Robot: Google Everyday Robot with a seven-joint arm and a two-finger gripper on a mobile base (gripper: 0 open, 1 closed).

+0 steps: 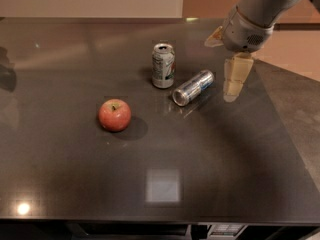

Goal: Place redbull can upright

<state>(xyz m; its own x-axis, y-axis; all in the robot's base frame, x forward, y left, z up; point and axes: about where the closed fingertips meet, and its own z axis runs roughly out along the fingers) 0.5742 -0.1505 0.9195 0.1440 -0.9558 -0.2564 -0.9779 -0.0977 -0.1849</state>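
The redbull can (193,87), slim and silver-and-blue, lies on its side on the dark table (160,184), its shiny end facing front left. My gripper (226,64) hangs from the grey arm at the upper right, just right of the can and not touching it. It is open and empty. One beige finger (235,76) points down beside the can's far end, and the other finger's tip (215,37) shows behind the wrist.
A wider white-and-green soda can (163,65) stands upright just left of the lying can. A red apple (114,115) sits further front left. The table's right edge runs diagonally close to the gripper.
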